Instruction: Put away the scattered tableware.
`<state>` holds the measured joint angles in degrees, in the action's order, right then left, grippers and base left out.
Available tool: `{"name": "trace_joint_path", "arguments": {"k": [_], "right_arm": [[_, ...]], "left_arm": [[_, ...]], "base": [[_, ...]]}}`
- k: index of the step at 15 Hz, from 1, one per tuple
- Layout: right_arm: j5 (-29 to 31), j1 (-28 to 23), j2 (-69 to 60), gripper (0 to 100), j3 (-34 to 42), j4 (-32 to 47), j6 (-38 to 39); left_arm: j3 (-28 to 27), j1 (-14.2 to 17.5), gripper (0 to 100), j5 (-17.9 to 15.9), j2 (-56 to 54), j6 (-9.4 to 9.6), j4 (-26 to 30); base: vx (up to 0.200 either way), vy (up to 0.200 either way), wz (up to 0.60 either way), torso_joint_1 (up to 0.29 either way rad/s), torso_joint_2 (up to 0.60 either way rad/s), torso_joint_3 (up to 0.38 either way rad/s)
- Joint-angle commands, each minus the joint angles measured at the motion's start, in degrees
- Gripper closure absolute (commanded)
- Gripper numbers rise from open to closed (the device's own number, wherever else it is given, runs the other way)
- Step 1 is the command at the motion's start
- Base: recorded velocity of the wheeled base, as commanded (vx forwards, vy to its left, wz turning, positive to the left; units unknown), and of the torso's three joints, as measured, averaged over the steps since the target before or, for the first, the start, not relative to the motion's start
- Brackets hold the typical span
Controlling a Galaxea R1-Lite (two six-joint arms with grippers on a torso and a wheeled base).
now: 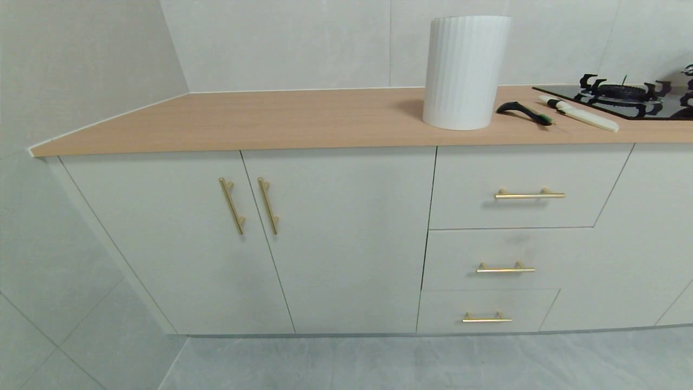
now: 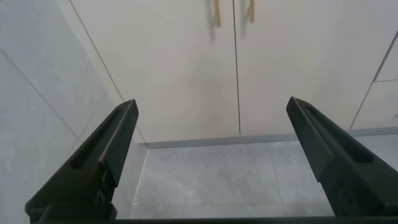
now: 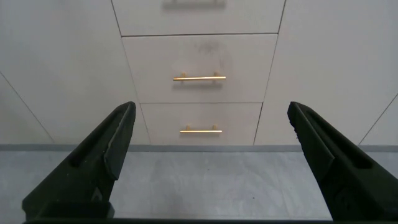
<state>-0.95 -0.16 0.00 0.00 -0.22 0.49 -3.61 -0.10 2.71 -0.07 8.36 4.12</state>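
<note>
Nearest, the left gripper (image 2: pixel 211 104) has its two dark jaws spread wide, with nothing held. Framed in that gap is the seam where the two cabinet doors (image 2: pixel 186 68) meet, their brass door handles (image 2: pixel 217 12) cut off at the frame edge. The right gripper (image 3: pixel 211 107) is likewise released, jaws wide and empty (both sit low, facing the foot of the cabinet). In its gap lie the lower drawers (image 3: pixel 199 59), each with a brass bar handle (image 3: pixel 199 78); a third bar above is cropped and hard to make out. Grey floor (image 3: pixel 205 186) runs beneath both sets of jaws.

In the head view, the pale cabinet (image 1: pixel 346 244) carries a wooden countertop (image 1: pixel 270 119), well above and apart from the jaws. On it, toward the right gripper's side, a white ribbed container (image 1: pixel 464 70) stands upright, its inside hidden. Farther that way a black hob (image 1: pixel 622 97) is cut off by the frame. Between the two lie a knife (image 1: pixel 582 115) with a pale blade and, just beside the container, a black-handled tool (image 1: pixel 522 111) with a green tip, its head too small to tell.
</note>
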Motion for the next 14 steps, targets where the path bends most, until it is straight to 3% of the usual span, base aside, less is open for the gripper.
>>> {"name": "trace_joint_path", "arguments": {"k": [1,14], "right_arm": [[-0.02,-0.02,0.09,0,0.0,-0.04,0.04],[-0.02,-0.02,0.09,0,0.0,-0.04,-0.05]], "left_arm": [[0.0,0.01,0,0.11,0.07,0.07,0.01],[0.0,0.01,0,0.11,0.07,0.07,0.01]], "base": [[0.0,0.0,0.0,0.0,0.0,0.0],[0.0,0.0,0.0,0.0,0.0,0.0]]}}
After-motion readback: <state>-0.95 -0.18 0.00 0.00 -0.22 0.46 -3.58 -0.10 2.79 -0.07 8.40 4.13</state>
